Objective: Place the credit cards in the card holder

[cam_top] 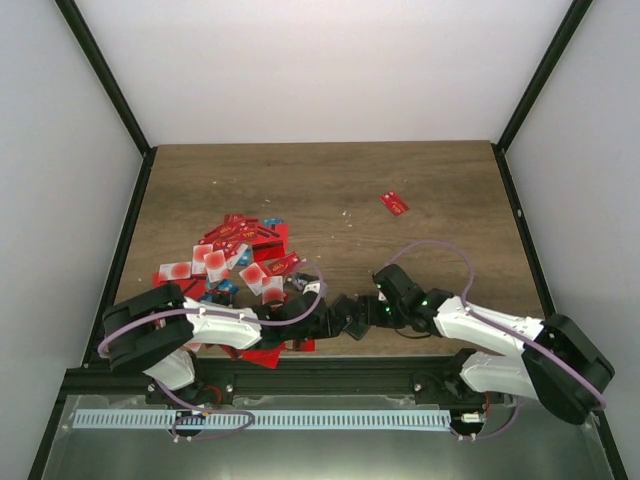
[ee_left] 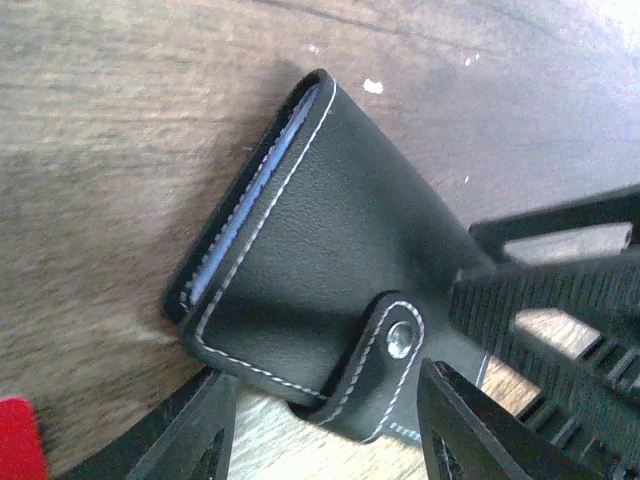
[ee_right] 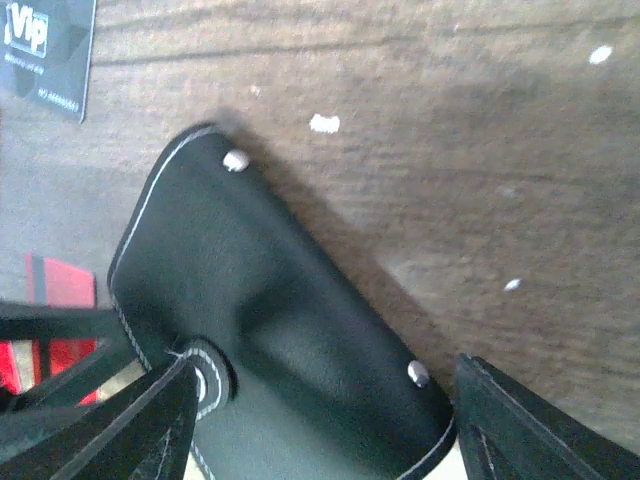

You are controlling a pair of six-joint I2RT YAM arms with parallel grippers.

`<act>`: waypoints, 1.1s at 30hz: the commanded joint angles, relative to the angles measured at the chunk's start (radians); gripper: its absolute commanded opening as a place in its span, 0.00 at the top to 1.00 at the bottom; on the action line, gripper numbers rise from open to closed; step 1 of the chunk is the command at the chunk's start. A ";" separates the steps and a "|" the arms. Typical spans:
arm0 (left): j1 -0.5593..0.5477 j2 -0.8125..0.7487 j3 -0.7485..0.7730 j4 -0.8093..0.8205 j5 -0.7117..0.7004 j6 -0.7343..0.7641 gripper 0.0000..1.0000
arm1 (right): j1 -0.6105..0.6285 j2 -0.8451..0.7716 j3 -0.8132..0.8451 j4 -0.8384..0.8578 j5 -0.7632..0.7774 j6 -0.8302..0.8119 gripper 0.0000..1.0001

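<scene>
Progress looks slight. Nearly all the cards (cam_top: 240, 255) lie loose in a heap on the left half of the counter (cam_top: 330, 175), and one red card (cam_top: 394, 203) sits alone, well apart on the far right. The holder (ee_left: 330, 240) is at the near middle, between the two claws and just right of the heap. Its strap (ee_left: 385, 340) looks fastened, and its far edge gapes a little. A bluish strip shows inside that gap (lining or a card, I cannot tell which). So I judge the loading barely begun, if begun at all: the holder needs opening up, and then the cards go in one after another.

Both arms reach low and inward from their bases, so that they meet head-on over the holder. The left claw (ee_left: 320, 420) comes in from the left, its jaws straddling the strap end of the holder, one finger at each side and touching it. It appears to be gripping. The right claw (ee_right: 320, 410) comes at the same end from the opposite face, with the holder between its fingers, but it is still part open and not clamped on. The holder is tilted, its near end raised off the wood. A black card (ee_right: 45, 45) lies flat on the counter beyond it, apart from it.
</scene>
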 commanded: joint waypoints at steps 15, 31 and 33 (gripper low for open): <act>0.071 -0.100 0.066 -0.091 -0.144 0.135 0.26 | 0.084 -0.280 -0.075 -0.069 -0.139 0.089 0.26; 0.071 -0.517 -0.087 -0.200 -0.181 0.232 0.08 | 0.076 -0.244 -0.134 0.080 0.054 0.180 0.00; 0.067 -0.440 0.000 -0.324 -0.184 0.222 0.14 | 0.072 -0.219 -0.141 0.106 0.040 0.190 0.00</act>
